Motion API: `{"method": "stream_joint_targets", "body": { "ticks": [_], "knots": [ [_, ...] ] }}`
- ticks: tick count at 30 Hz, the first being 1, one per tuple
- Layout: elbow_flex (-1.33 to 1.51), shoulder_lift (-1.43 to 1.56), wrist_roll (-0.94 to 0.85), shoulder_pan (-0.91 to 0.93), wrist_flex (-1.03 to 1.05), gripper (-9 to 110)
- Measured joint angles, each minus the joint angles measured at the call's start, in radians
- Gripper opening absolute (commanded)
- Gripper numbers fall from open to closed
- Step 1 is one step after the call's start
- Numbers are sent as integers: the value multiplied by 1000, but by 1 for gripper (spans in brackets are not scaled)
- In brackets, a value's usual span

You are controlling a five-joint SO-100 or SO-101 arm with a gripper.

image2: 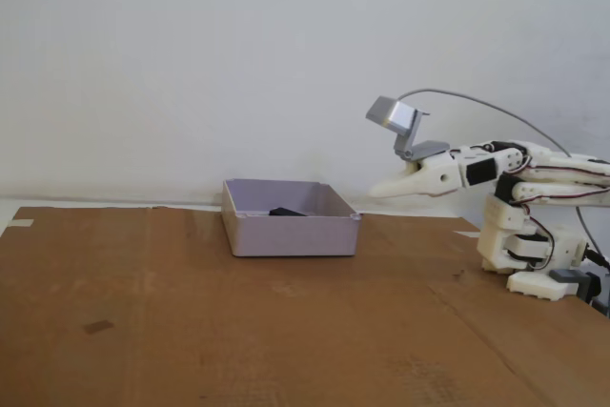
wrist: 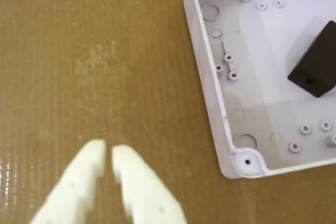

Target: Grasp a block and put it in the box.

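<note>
Currently the gripper [wrist: 107,153] is empty, its two pale fingers nearly together with only a thin slit between them, raised over bare brown cardboard [wrist: 94,66]. In the fixed view the gripper [image2: 376,190] sits just right of the box [image2: 291,234], above the table. The black block [wrist: 315,64] lies inside the box [wrist: 210,72], on its floor, tilted.

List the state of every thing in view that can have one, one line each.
Small matte black rectangular block: lying inside the box, not held.
Shallow pale lavender-grey plastic box: open-topped, upright on the brown cardboard, holding the block.
White two-finger gripper: fingers nearly closed, empty, beside the box and outside it.
</note>
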Motion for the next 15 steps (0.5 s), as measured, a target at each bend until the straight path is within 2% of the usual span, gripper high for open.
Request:
{"method": "stream_joint_targets", "body": {
  "ticks": [15],
  "knots": [
    [54, 107, 0, 0, 0, 0]
  ]
}}
